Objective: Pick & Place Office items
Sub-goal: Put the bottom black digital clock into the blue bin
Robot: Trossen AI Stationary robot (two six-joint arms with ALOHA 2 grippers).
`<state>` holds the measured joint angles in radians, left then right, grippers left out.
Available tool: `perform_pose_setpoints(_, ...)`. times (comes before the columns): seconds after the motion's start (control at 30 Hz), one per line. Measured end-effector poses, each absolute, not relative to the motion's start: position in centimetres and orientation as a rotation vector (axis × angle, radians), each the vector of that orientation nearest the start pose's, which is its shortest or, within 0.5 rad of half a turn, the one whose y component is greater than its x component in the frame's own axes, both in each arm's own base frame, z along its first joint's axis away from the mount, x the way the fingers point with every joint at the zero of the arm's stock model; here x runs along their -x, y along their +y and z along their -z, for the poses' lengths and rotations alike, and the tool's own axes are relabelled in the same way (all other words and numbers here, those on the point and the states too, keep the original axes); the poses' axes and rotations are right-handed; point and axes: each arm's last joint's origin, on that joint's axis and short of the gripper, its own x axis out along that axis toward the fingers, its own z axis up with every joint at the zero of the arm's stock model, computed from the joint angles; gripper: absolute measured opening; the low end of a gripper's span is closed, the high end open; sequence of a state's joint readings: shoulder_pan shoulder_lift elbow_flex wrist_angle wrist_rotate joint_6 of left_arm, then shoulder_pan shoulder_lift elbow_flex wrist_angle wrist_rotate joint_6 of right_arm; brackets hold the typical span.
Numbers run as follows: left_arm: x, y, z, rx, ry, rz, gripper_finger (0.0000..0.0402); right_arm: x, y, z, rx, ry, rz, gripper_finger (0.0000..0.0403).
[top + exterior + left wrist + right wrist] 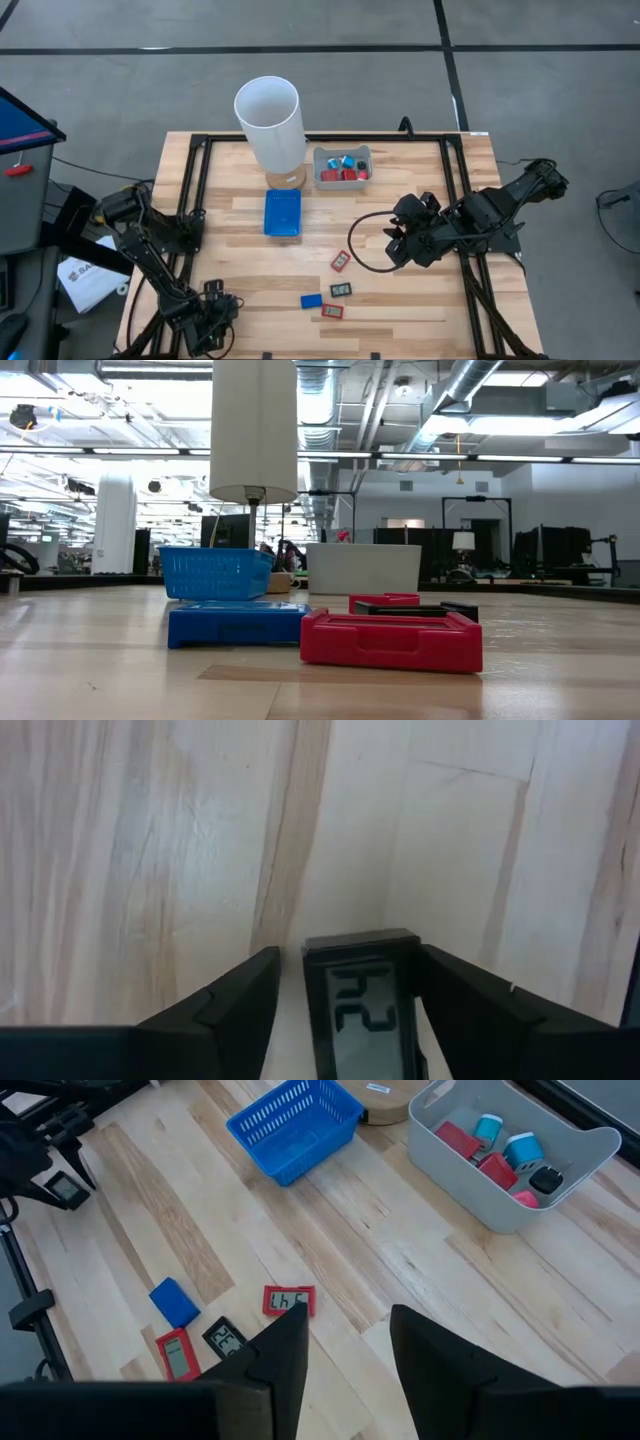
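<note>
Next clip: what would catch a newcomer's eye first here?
The tall white cylinder at the table's far edge dominates, with a blue basket just in front of it and a grey bin of small items beside it. The left end effector has its part-open fingers around a black digital clock at the near-left corner.

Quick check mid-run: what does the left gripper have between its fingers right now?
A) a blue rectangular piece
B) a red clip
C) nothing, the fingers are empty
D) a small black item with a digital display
D: in the left wrist view, a small black item with a digital display sits between the left gripper fingers, above the bare wooden table; the blue piece lies loose on the table.
</note>
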<state>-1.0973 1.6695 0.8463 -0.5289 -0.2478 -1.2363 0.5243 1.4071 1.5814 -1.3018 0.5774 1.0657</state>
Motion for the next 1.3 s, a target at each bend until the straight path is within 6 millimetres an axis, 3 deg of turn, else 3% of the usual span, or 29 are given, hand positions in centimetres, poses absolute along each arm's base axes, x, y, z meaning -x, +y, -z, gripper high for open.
perform_pose_setpoints(0.33,-13.2,-24.3,-13.4,0.203,1.258,-0.052,0.0152,-22.2,11.0,-38.2,-0.393,0.797,0.524,0.0136)
perform_pose_setpoints(0.53,-14.0,-23.8,-13.7,0.248,1.228,-0.086,0.0161,-22.2,11.0,-38.2,-0.393,0.797,0.524,0.0137)
perform_pose_setpoints(0.7,-16.3,-21.9,-15.7,0.182,1.095,-0.075,0.0155,-22.2,11.0,-38.2,-0.394,0.797,0.524,0.0136)
perform_pose_setpoints(0.87,-19.3,-18.1,-18.7,0.097,0.95,-0.104,0.0156,-22.2,11.0,-38.2,-0.394,0.797,0.525,0.0136)
perform_pose_setpoints(1.1,-23.9,-10.6,-22.5,-0.02,0.766,-0.185,0.0156,-22.2,11.0,-38.3,-0.391,0.792,0.528,0.0136)
perform_pose_setpoints(1.3,-26.1,-3.8,-23.1,0.128,0.71,-0.389,0.0157,-22.2,10.9,-38.3,-0.386,0.774,0.544,0.0136)
